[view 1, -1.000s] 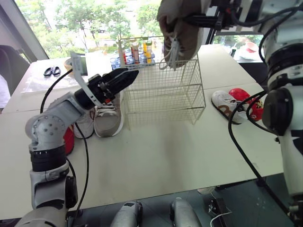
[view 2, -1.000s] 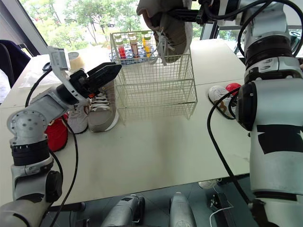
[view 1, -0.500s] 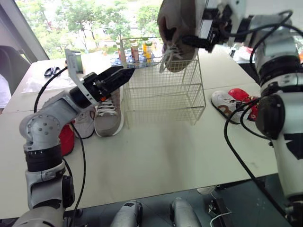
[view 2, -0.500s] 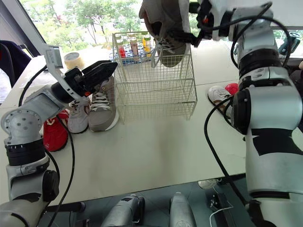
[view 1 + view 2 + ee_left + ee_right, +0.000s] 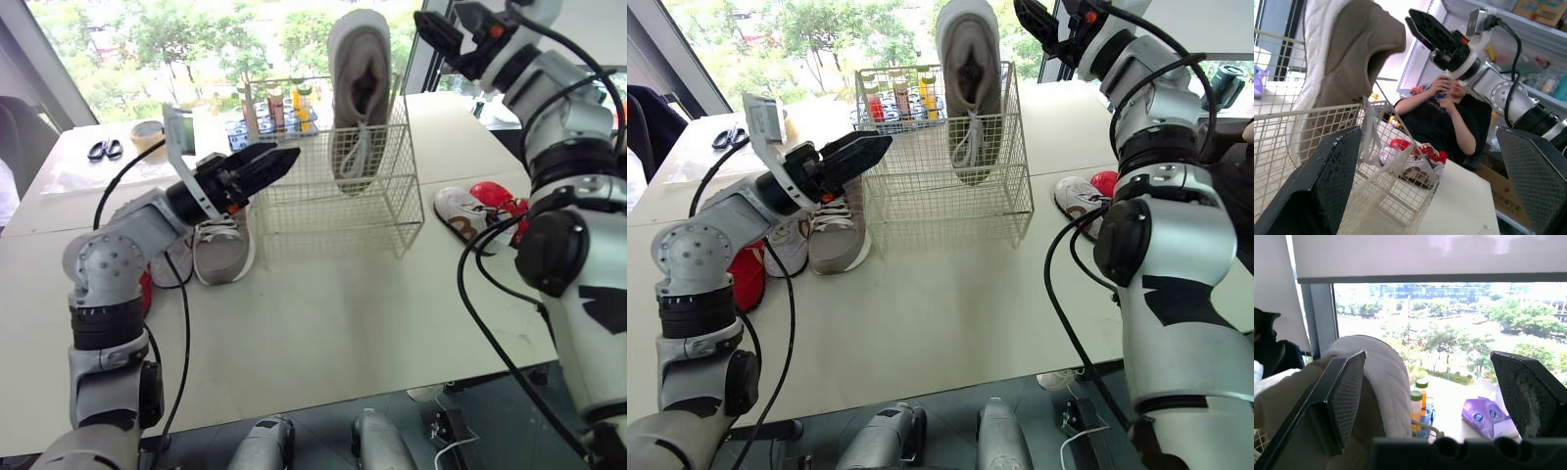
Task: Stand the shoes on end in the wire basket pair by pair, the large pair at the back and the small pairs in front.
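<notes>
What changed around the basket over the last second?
The right gripper let go of the large beige shoe. The shoe went down from above the wire basket and now stands on end inside it. The gripper, open, has pulled away to the right. The left gripper stayed by the basket's left side. The second beige shoe on the table did not move.

White table (image 5: 323, 323) before bright window (image 5: 1459, 328), trees outside
</notes>
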